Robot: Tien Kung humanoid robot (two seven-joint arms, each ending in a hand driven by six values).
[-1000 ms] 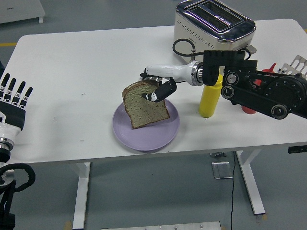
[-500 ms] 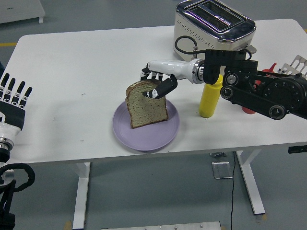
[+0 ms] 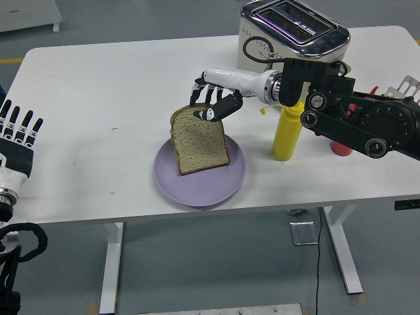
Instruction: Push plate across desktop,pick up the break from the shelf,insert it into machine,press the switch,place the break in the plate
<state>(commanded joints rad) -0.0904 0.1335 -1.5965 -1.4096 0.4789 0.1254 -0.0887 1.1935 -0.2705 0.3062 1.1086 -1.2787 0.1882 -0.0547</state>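
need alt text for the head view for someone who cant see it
The right robot hand pinches the top edge of a bread slice standing tilted with its lower edge on a purple plate near the front of a white table. A yellow bottle stands right of the plate, a silver toaster behind it; the left robot hand rests open at the left edge.

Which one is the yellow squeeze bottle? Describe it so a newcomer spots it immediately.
Start at the shiny chrome toaster at the white table's back edge. Just in front stands the yellow squeeze bottle, upright, beside the round purple plate. It is the table's only yellow thing.
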